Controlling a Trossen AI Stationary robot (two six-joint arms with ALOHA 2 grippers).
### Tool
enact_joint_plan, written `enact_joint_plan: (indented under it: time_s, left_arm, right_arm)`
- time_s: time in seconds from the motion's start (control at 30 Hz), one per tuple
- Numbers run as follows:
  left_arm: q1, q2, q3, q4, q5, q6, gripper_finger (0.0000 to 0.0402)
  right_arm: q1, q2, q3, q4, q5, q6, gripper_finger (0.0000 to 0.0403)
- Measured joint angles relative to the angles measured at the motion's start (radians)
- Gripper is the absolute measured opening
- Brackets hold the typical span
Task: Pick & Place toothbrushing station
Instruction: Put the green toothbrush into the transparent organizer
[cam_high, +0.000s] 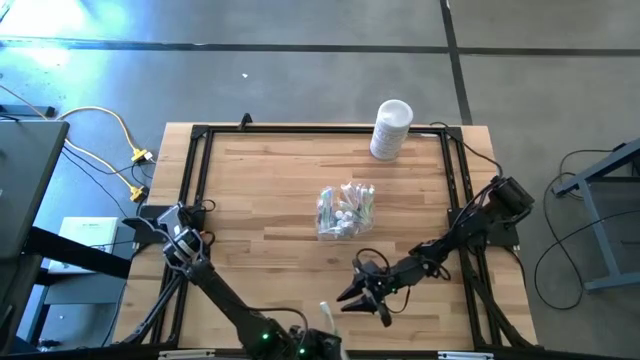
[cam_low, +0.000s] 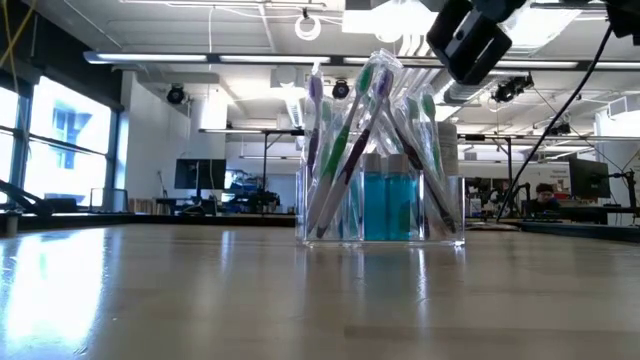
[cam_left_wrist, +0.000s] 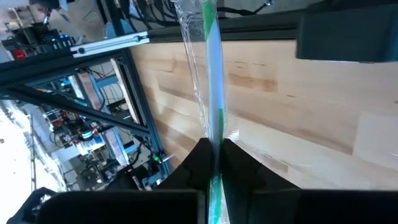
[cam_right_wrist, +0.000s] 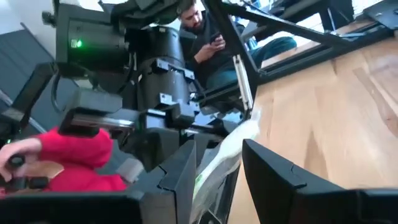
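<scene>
At the tabletop's (cam_high: 260, 200) near edge, my left pincer (cam_left_wrist: 214, 163) clamps a wrapped toothbrush (cam_left_wrist: 211, 74); my right pincer (cam_high: 365, 290), part open just short of the wrapper, is nearer the cup (cam_high: 343, 210).

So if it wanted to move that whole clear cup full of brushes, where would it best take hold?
Probably low on the clear cup, across its two flat side walls, coming in level from the side. The toothbrushes fan out above the rim, so a tool coming straight down would hit them, and a high grip could tip it. The teal tubes put the weight near the base.
</scene>
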Motion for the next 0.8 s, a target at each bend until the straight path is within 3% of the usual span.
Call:
enact_joint_plan:
  time_s: [0.33,0.8]
  left_arm:
    - [0.001,0.000,0.000,-0.014,0.008,0.006,0.0015]
    - [0.060,-0.002,0.000,-0.049,0.025,0.035,0.0015]
  right_arm:
    - [-0.002,0.000,0.038,-0.142,0.058,0.106,0.0123]
    - [-0.032,0.000,0.085,-0.284,0.049,0.114,0.0123]
